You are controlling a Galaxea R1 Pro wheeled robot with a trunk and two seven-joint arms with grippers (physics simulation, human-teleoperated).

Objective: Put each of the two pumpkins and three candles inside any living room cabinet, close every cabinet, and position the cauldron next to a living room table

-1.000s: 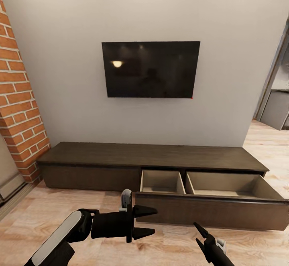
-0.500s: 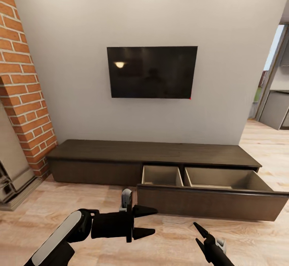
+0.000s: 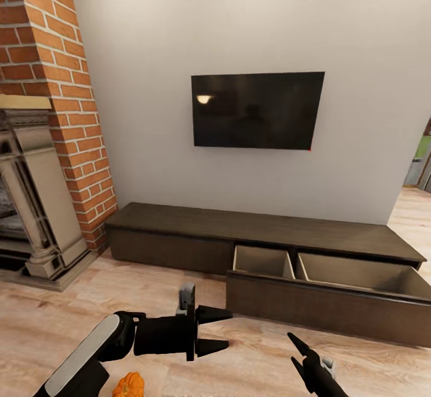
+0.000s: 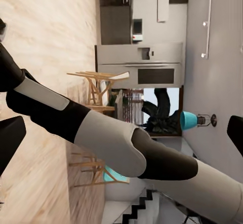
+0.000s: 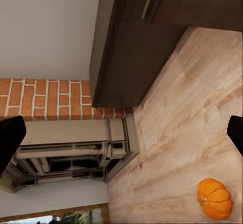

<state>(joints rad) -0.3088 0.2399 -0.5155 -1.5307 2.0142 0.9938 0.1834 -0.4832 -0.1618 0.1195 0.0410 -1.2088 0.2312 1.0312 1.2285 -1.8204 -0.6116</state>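
Long low dark-brown wooden TV cabinet (image 3: 263,232) against wall, right drawer pulled out; small bright-orange ribbed pumpkin (image 3: 129,385) on floor well in front; left gripper (image 3: 219,329) and right gripper (image 3: 295,350) agape, holding nothing.

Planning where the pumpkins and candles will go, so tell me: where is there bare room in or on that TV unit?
Both compartments of the pulled-out drawer look bare: the narrow one and the wide one, split by a divider. The cabinet top is bare too. The floor is free up to the pumpkin under the left claw.
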